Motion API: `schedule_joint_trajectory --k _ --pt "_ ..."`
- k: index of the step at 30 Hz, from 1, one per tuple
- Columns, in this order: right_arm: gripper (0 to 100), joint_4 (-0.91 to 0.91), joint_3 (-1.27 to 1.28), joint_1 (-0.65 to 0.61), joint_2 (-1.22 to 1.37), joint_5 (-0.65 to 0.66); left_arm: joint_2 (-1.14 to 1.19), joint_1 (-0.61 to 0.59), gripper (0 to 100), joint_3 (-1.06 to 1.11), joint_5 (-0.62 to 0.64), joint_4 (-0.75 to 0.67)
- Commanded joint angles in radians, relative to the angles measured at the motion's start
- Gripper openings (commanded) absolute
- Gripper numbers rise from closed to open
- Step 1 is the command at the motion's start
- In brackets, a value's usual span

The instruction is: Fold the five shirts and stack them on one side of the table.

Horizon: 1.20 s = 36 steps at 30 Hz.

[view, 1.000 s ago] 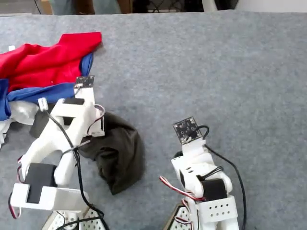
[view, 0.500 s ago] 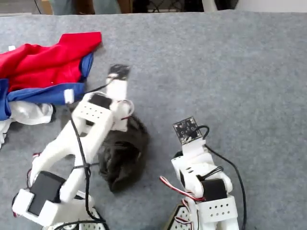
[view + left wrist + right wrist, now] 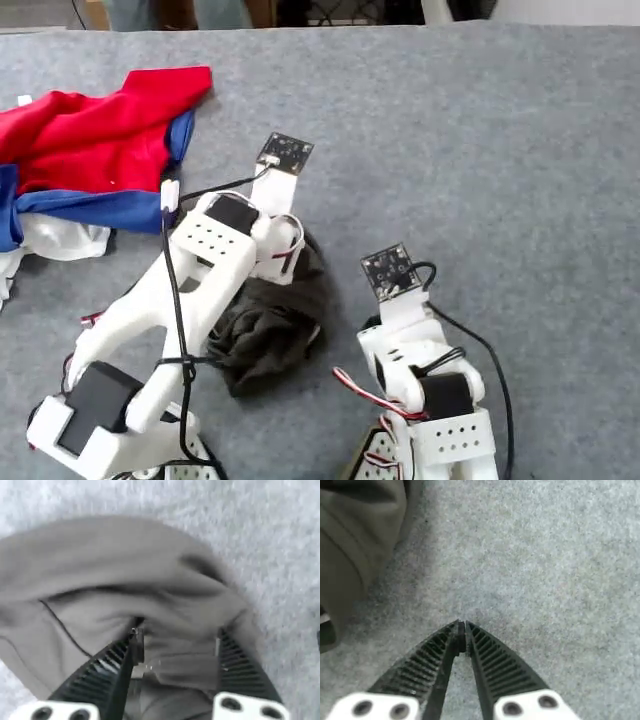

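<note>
Shirt pile (image 3: 90, 150) at 10 o'clock on table (image 3: 480, 130). Left gripper (image 3: 177, 632) is opening just above the dark shirt (image 3: 265, 335), jaws parted over it; lump runs 1–7 o'clock. Right gripper (image 3: 465, 626) pinched together, holding nothing; shirt near, at its 9 o'clock.

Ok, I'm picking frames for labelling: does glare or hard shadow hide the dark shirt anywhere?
High view: even light, no glare on the table; the left arm, not shadow, covers part of the dark shirt. Left wrist view: only soft shading in the folds at the left gripper. Right wrist view: flat light, no glare around the shut right gripper.
</note>
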Motion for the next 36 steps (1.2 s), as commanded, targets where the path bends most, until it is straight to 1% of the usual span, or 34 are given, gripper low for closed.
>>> schedule_joint_trajectory --k 1,4,8,11,16,20,22,24,26,28,32,36 --pt "1.5 0.002 -0.002 0.006 -0.005 -0.003 -0.041 -0.035 26 -0.062 0.011 0.063" --pt "1.5 0.002 -0.002 0.006 -0.005 -0.003 -0.041 -0.122 26 -0.127 0.011 0.132" --pt "1.5 0.002 -0.002 0.006 -0.005 -0.003 -0.041 -0.288 26 -0.223 0.008 0.215" --pt "1.5 0.002 -0.002 0.006 -0.005 -0.003 -0.040 -0.426 25 -0.249 -0.048 0.233" --pt "1.5 0.002 -0.002 0.006 -0.005 -0.003 -0.029 -0.638 25 -0.225 -0.118 0.219" --pt "1.5 0.002 -0.002 0.006 -0.005 -0.003 -0.029 -0.722 25 -0.079 -0.146 0.120" --pt "1.5 0.002 -0.002 0.006 -0.005 -0.003 -0.029 -0.725 25 0.044 -0.143 0.028" --pt "1.5 0.002 -0.002 0.006 -0.005 -0.003 -0.031 -0.702 25 0.151 -0.141 -0.083" --pt "1.5 0.002 -0.002 0.006 -0.005 -0.003 -0.029 -0.664 25 0.223 -0.110 -0.176" --pt "1.5 0.002 -0.002 0.006 -0.005 -0.003 -0.029 -0.611 25 0.266 -0.066 -0.235" --pt "1.5 0.002 -0.002 0.006 -0.005 -0.003 -0.028 -0.469 25 0.280 0.012 -0.249" --pt "1.5 0.002 -0.002 0.006 -0.005 -0.003 -0.028 -0.343 24 0.283 0.029 -0.252"
